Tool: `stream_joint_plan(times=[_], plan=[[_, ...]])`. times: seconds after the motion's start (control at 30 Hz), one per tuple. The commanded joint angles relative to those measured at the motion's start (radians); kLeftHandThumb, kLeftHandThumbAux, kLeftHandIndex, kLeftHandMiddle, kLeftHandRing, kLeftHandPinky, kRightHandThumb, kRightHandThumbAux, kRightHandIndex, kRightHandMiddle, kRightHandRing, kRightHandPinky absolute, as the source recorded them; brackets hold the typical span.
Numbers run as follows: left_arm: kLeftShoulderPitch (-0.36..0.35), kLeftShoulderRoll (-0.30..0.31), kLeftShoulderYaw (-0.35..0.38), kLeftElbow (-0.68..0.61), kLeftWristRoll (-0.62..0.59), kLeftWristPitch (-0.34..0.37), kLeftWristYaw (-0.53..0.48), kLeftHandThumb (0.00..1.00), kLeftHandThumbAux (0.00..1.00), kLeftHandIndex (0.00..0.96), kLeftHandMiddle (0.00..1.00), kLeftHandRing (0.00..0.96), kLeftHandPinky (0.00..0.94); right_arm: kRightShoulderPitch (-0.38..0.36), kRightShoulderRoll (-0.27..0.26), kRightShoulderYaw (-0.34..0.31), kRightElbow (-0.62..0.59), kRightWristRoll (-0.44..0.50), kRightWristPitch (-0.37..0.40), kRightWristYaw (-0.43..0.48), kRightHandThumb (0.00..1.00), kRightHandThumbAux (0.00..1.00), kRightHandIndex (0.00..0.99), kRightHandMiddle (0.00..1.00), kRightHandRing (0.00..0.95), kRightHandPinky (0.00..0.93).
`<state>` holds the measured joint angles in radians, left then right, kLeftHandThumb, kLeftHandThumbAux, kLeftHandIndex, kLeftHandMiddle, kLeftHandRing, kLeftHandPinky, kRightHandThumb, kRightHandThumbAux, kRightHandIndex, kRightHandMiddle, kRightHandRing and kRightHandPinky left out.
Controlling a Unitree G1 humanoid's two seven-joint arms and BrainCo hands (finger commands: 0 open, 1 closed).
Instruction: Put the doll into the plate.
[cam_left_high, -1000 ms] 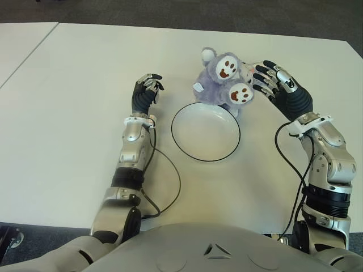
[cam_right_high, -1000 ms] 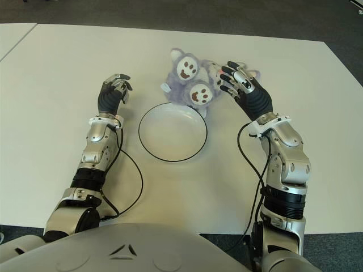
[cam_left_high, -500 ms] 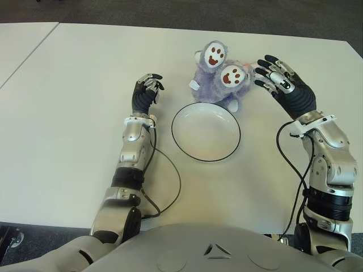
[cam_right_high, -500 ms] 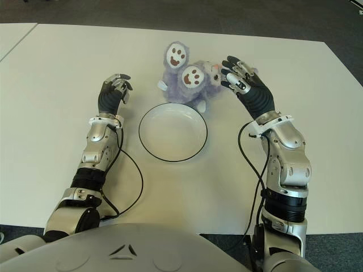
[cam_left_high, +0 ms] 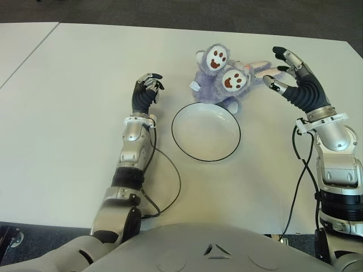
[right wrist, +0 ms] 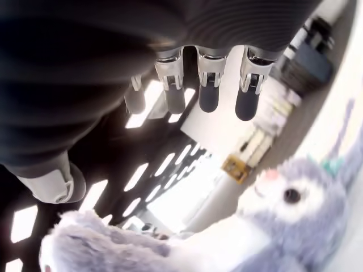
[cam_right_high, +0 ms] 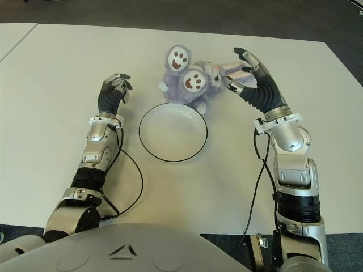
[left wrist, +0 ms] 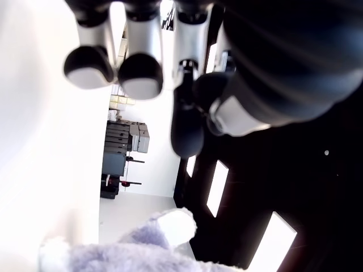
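clearly the doll is not yet held: it lies on the counter just beyond the far rim of the plate, on its back with both paw soles turned up, its lower edge touching or slightly overlapping the rim. the right robot hand is seen just beside the doll's head side, fingers spread wide and thumb apart, nothing between them; in the right wrist view the fingers are extended above the plush face and ear. whether a fingertip touches the fur cannot be told. the left robot hand shows to the left of the plate with its fingers curled and nothing in them.

the doll is judged to be light, soft and easily squashed, with a furry surface that should give good friction and little risk of damage. a grasp is best taken around the thick body below the head, since ears and legs would flop and let it swing. the plate looks empty, shallow and likely to slide if nudged.
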<state>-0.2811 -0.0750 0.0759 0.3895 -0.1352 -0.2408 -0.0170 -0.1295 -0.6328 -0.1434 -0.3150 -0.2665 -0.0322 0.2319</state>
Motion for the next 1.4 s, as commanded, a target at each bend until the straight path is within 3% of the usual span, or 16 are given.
stream_joint_plan(times=[0.03, 0.3, 0.47, 0.77, 1.4], plan=[[0.088, -0.018, 0.002, 0.077, 0.005, -0.007, 0.000, 0.710, 0.704, 0.442, 0.885, 0.888, 0.878, -0.007, -0.057, 0.017, 0.071, -0.106, -0.118, -0.035, 0.463, 0.457, 0.000, 0.002, 0.010, 0.013], [0.088, -0.020, 0.004, 0.078, -0.002, -0.004, -0.009, 0.710, 0.705, 0.442, 0.885, 0.890, 0.875, -0.077, -0.173, 0.063, 0.234, -0.264, -0.343, -0.097, 0.518, 0.398, 0.000, 0.000, 0.000, 0.002], [0.088, -0.023, 0.005, 0.079, -0.006, -0.002, -0.012, 0.709, 0.705, 0.442, 0.886, 0.890, 0.875, -0.133, -0.232, 0.106, 0.304, -0.367, -0.412, -0.120, 0.521, 0.314, 0.000, 0.000, 0.000, 0.000], [0.095, -0.032, 0.001, 0.069, 0.003, -0.002, 0.003, 0.710, 0.705, 0.442, 0.886, 0.889, 0.876, -0.229, -0.278, 0.182, 0.384, -0.453, -0.469, -0.108, 0.482, 0.228, 0.000, 0.000, 0.000, 0.000], [0.102, -0.041, 0.005, 0.067, 0.000, -0.013, 0.002, 0.710, 0.704, 0.442, 0.884, 0.887, 0.876, -0.324, -0.322, 0.282, 0.478, -0.483, -0.501, -0.007, 0.488, 0.163, 0.000, 0.000, 0.000, 0.000]])
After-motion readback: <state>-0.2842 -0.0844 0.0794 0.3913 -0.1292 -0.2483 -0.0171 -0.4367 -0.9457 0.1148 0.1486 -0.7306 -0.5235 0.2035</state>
